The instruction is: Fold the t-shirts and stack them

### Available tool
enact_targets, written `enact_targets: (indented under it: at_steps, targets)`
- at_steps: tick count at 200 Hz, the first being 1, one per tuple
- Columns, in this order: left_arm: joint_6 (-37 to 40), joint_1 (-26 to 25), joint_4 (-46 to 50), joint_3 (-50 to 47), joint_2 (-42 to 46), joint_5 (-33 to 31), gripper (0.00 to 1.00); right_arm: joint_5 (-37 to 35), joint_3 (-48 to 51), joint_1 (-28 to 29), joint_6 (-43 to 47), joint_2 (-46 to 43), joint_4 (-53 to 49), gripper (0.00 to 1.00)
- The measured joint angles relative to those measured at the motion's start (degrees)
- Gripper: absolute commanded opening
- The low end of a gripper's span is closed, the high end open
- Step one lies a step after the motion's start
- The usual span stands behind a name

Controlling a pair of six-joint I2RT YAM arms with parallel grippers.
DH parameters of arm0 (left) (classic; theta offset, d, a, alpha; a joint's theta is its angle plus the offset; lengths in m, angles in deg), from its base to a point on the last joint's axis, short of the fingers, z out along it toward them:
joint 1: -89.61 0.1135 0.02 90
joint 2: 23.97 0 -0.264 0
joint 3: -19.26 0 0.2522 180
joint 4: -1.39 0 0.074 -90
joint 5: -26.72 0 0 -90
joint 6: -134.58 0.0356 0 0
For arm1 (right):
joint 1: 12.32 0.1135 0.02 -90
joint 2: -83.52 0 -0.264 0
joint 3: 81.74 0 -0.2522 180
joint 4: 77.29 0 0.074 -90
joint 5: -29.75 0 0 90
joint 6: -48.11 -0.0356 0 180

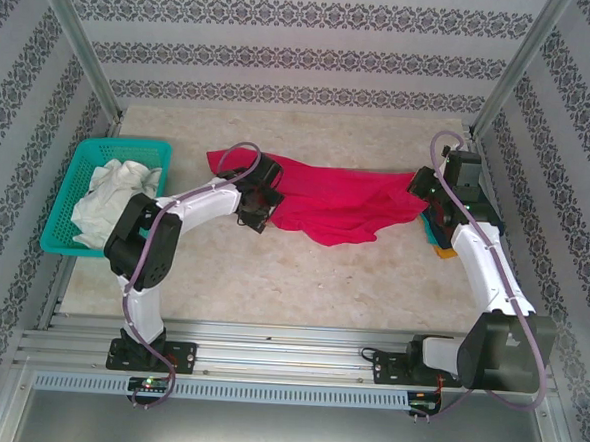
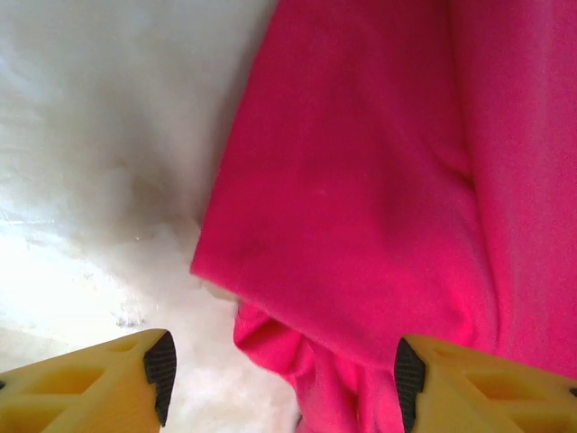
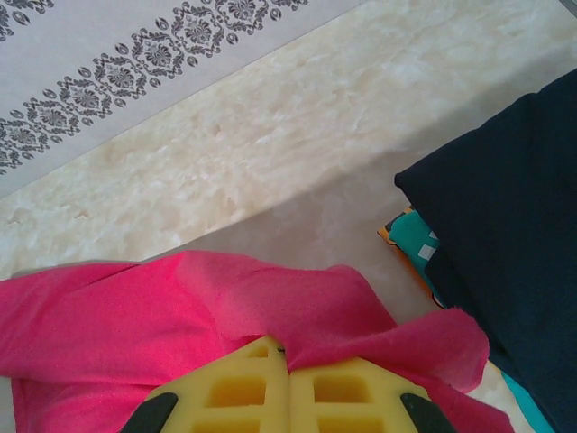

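Presently the crimson-pink t-shirt (image 1: 326,208) lies rumpled on the table (image 1: 271,280), one corner pinched tight in my right gripper (image 3: 288,370). My left gripper (image 2: 284,379) stands apart astride the opposite hem, gripping nothing. Next, I judge, it must close there to spread the cloth for folding.

In the top view the right arm (image 1: 483,263) covers most of the folded stack (image 1: 445,253) at the right side of the worktop (image 1: 301,282); slivers of orange and teal peek out. From the right wrist the navy shirt (image 3: 505,234) runs off the right edge and hides nearly all beneath it. An edge of the pink shirt (image 3: 135,334) vanishes between the closed right fingers (image 3: 239,392), themselves cut by the lower edge. The left fingers (image 2: 90,383) are cropped likewise. What the white bundle (image 1: 116,195) in the basket (image 1: 129,151) is cannot be told.
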Motion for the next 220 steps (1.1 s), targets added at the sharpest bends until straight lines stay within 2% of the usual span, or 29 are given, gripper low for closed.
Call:
enact_targets:
  at_steps: [21,45,124,164,188,220]
  targets:
    - [-1.79,0.02,0.15,0.0,-1.07,-0.04,0.62,0.0,0.0,-0.02,-0.02,-0.02,-0.07,0.0]
    - [-3.5,0.33,-0.2,-0.04,-1.27,0.24,0.53,0.0,0.02,-0.02,-0.04,-0.33,-0.09,0.0]
    - [-4.79,2.32,-1.46,-0.09,-4.52,1.11,0.46,0.0,0.37,-0.02,-0.26,-1.57,-0.46,0.0]
    - [-5.86,2.69,-2.1,0.13,-5.44,2.16,0.27,0.0,0.42,-0.02,-0.9,-1.6,-0.5,0.0]
    - [-5.75,3.06,-2.97,0.13,-5.79,2.6,0.0,0.0,0.42,-0.04,-1.36,-1.75,-0.52,0.0]
    - [-3.48,3.74,-3.41,0.24,-5.88,2.38,0.0,0.22,0.42,-0.04,-1.51,-3.15,-1.51,0.0]
